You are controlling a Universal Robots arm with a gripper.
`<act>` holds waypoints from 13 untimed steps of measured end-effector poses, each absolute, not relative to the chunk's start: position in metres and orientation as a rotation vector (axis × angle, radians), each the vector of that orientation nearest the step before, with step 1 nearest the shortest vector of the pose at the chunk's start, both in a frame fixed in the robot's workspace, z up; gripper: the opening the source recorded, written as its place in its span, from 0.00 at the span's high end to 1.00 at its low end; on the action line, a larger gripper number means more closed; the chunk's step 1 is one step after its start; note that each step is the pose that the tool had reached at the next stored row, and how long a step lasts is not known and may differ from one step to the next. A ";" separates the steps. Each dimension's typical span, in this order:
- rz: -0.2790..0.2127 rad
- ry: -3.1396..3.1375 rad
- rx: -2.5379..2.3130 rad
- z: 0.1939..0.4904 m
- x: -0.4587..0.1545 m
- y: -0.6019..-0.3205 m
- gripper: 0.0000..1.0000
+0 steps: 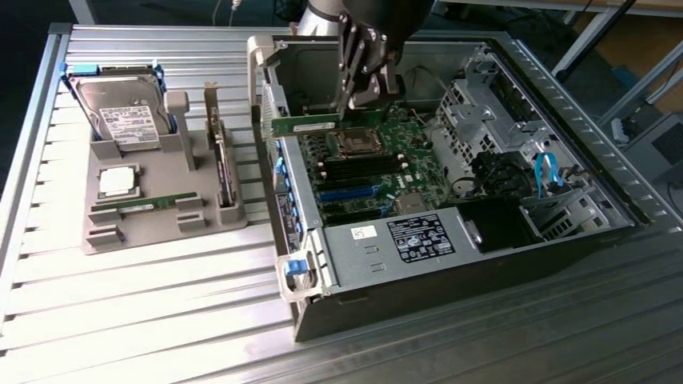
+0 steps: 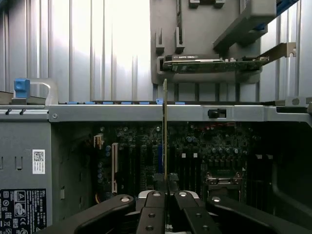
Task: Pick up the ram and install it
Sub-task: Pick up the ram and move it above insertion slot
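My gripper is shut on the ram, a thin green stick with a white label. It holds the stick near its middle, and one end juts toward the exterior view's left. The ram hangs above the open computer case, its left end over the rim and the rest near the processor socket. The black memory slots lie a little nearer the camera. In the wrist view the ram shows edge-on as a thin upright line rising from between the fingers of my gripper, over the dark motherboard.
A grey parts tray on the slatted table holds a hard drive, a silver processor chip, another green stick and a dark expansion card. The power supply and drive cage crowd the case.
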State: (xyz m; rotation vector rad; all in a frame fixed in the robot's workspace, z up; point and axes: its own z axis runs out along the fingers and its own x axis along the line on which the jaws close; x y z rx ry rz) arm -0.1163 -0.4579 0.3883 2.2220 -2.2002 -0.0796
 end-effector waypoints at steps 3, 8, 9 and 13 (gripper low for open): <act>-0.080 -2.200 2.222 0.388 -0.108 -0.458 0.87; -0.080 -2.200 2.222 0.388 -0.092 -0.458 0.87; -0.080 -2.200 2.222 0.388 -0.090 -0.458 0.87; -0.080 -2.200 2.222 0.388 -0.081 -0.458 0.87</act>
